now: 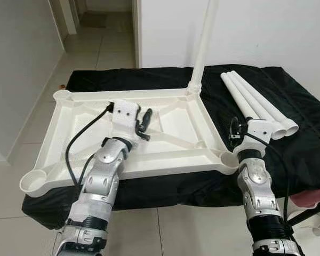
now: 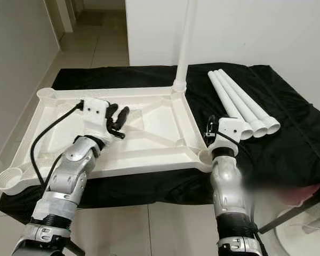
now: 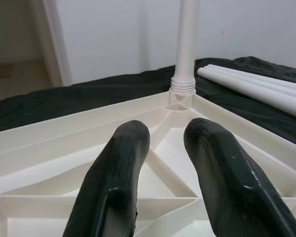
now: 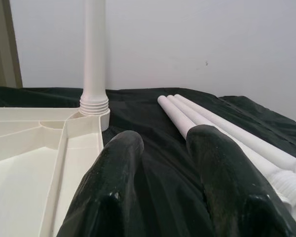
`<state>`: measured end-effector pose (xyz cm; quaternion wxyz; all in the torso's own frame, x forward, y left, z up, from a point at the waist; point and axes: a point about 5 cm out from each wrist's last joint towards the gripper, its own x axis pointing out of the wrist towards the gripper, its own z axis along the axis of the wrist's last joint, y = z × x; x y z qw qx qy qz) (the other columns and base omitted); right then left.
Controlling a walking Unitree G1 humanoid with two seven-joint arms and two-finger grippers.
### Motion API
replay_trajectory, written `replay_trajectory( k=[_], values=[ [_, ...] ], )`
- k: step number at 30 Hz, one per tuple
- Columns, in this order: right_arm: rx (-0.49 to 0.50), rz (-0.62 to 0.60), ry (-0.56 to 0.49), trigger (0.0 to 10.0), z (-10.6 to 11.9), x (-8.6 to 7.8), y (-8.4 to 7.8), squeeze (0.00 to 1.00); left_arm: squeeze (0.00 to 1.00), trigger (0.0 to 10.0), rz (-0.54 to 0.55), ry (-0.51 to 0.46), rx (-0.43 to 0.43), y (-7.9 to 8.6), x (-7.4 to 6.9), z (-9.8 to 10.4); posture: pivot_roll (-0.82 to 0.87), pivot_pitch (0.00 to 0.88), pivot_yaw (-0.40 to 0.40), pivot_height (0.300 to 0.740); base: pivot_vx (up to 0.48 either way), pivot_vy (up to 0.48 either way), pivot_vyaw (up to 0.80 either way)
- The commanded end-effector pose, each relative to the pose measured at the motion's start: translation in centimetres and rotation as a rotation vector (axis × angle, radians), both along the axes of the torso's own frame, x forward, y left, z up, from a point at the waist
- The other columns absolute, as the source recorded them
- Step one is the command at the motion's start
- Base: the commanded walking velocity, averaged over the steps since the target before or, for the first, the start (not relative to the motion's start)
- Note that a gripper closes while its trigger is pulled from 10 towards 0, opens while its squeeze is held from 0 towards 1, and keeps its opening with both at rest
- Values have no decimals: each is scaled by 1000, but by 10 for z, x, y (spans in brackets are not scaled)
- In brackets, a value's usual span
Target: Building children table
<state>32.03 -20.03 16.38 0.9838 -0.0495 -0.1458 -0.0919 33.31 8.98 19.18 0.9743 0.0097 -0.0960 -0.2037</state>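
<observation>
Two grippers: both empty, each with its fingers a narrow gap apart, holding nothing.
Right gripper (image 1: 236, 129): hovers over the black cloth (image 1: 309, 144), just past the top's near right corner socket (image 1: 229, 158); the near ends of the loose legs lie just to its right.
Left gripper (image 1: 144, 124): sits low over the ribbed underside of the top (image 1: 170, 160), near the middle; whether its fingers (image 3: 116, 182) touch the plastic I cannot tell.
Top: white, lying upside down on the cloth, beneath and around the left gripper, its right rim just left of the right gripper.
Fitted leg (image 1: 202, 45): stands upright in the far right corner socket, ahead of both grippers and well apart from them.
Loose legs (image 1: 256, 104): three white tubes side by side on the cloth, running away from the right gripper toward the wall, threaded ends nearest it.
Open sockets: three, namely near right beside the right gripper, near left (image 1: 33, 181) and far left (image 1: 63, 95) off to the left gripper's left.
Step in hand: one leg of four looks done; the second is likely about to be fetched.
Next move: the right gripper probably needs to open wider, shift right onto the nearest tube and close on it near the threaded end, then stand it up into a socket while the left steadies the top.
</observation>
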Motion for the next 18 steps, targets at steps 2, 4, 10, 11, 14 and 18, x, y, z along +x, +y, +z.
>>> replay_trajectory(
  k=[2,4,10,11,14,18],
  values=[
    [2,-8,4,10000,-2,-1,-2,0,0,10000,-3,-1,11,0,-1,-2,-12,41,9,740,0,0,0],
    [2,-9,4,10000,-2,-1,-2,0,0,10000,-6,-13,36,-1,-2,-1,-9,42,10,740,0,0,0],
    [4,-9,2,10000,-2,0,-2,0,0,10000,-13,-27,53,-1,-3,0,-7,45,12,740,0,-50,0],
    [4,-9,2,10000,-2,0,-2,0,0,10000,-13,-27,53,-1,-3,0,-7,45,12,740,0,-300,0],
    [8,-12,1,10000,-2,0,-2,0,0,10000,-14,-32,66,-1,-3,1,-6,49,15,740,0,-480,0],
    [10,-15,1,10000,-2,0,-2,0,0,10000,-11,-29,64,0,-2,1,-5,54,15,740,0,-480,0]
  ],
)
